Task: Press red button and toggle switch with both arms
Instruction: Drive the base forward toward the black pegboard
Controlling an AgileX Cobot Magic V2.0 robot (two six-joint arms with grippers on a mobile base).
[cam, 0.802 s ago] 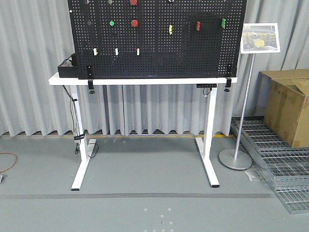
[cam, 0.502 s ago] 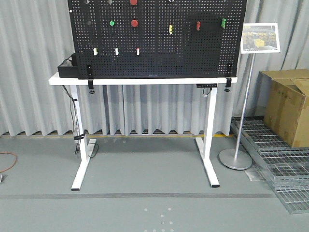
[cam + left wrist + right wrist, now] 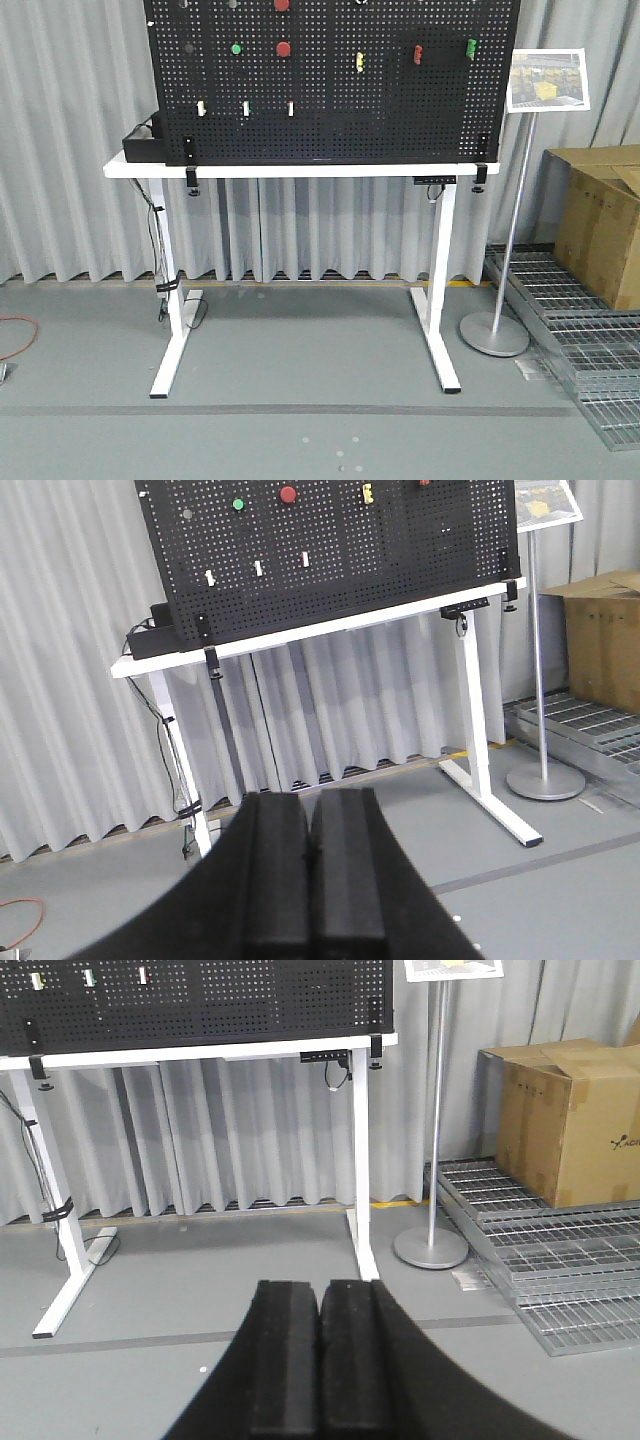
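A black pegboard [image 3: 330, 90] stands on a white table [image 3: 300, 170], well ahead of me across the floor. The red button [image 3: 284, 48] sits on the board beside a green one [image 3: 236, 48]; the left wrist view also has the red button [image 3: 288, 494]. Below them is a row of small white toggle switches [image 3: 245, 107], which show at the top of the right wrist view as toggle switches [image 3: 88, 977]. My left gripper [image 3: 309, 800] is shut and empty. My right gripper [image 3: 320, 1285] is likewise shut and empty. Both hang over the grey floor, far from the board.
A sign on a metal stand [image 3: 515, 210] rises right of the table, its round base [image 3: 493, 333] on the floor. A cardboard box [image 3: 600, 225] rests on metal grates [image 3: 590, 370] at the right. A black box [image 3: 140, 146] sits on the table's left end. An orange cable [image 3: 15, 338] lies at the far left.
The table and pegboard have shifted slightly right and look a little larger in the front view, so the viewpoint has moved. Nothing on the board has changed.
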